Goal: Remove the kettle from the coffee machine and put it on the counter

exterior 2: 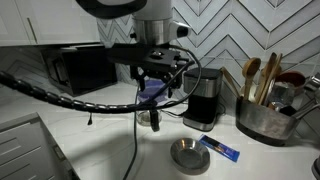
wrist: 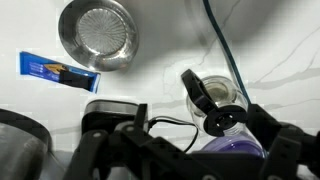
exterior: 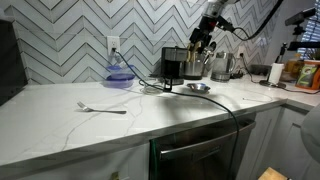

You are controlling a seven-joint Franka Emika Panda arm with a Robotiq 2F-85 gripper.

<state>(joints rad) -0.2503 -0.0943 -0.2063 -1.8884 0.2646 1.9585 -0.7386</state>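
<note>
Kettle [wrist: 222,118]: small, clear, rigid, glossy, likely slippery and light; seemingly beside the coffee machine [exterior 2: 204,96], exact seating unclear. Grasp by handle [wrist: 193,88] or rim. Gripper [exterior 2: 156,100]: hangs above the surface [exterior: 60,115], holding nothing; its jaws stand wide apart.

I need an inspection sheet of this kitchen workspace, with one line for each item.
surface: white marble counter, faint grey veins.
job's things: coffee machine stands by the wall; kettle beside it.
clutter: fork, steel bowl, blue packet, purple container, utensil pot.
grippers: gripper open, empty, above the counter.
cables: black cable runs over the counter's edge.
surroundings: chevron tiles, microwave.
</note>
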